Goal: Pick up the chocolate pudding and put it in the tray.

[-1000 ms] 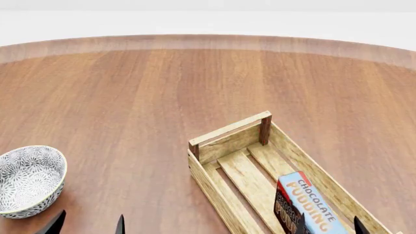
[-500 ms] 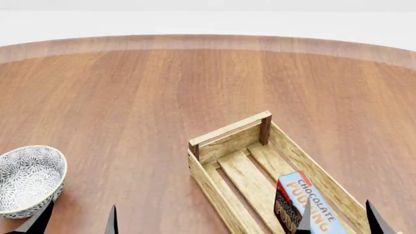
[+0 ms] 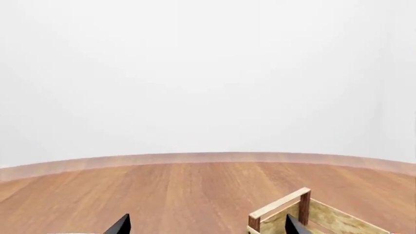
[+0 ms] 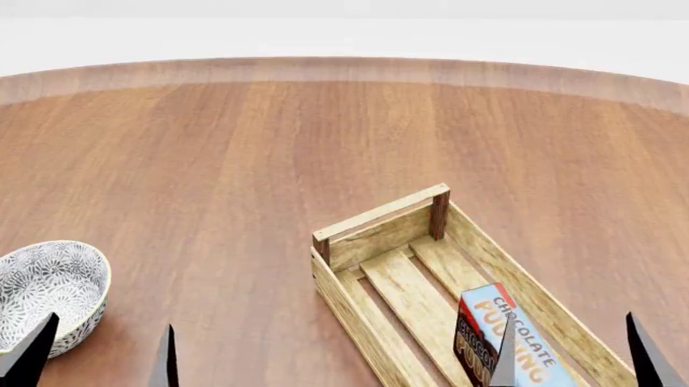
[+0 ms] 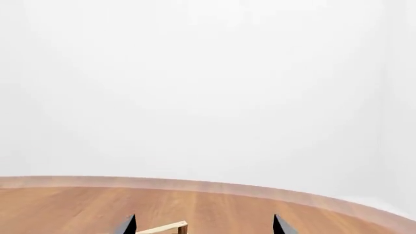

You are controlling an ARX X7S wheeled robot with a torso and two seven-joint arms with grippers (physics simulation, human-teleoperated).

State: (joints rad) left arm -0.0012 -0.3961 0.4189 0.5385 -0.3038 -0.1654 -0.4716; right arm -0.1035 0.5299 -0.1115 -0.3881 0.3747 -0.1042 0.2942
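Note:
The chocolate pudding (image 4: 506, 334), a small carton with a light-blue top and orange lettering, lies inside the tray (image 4: 377, 222), a light-wood slatted crate at the front right of the table. My right gripper (image 4: 576, 355) is open, its dark fingertips standing apart, one in front of the carton and one outside the crate's right wall; nothing is between them. My left gripper (image 4: 99, 355) is open and empty at the front left. In the left wrist view the crate's end bar (image 3: 281, 204) shows beside the open left gripper (image 3: 206, 225). The right wrist view shows the open right gripper (image 5: 202, 225) and a bit of the crate (image 5: 162, 227).
A grey-white patterned bowl (image 4: 48, 294) stands at the front left, close to my left fingertips. The round wooden table (image 4: 269, 145) stretches bare toward its far edge, with a white wall behind.
My right gripper has stayed open and clear of the pudding, which still rests in the tray. Both grippers have risen, the left one sliding left.

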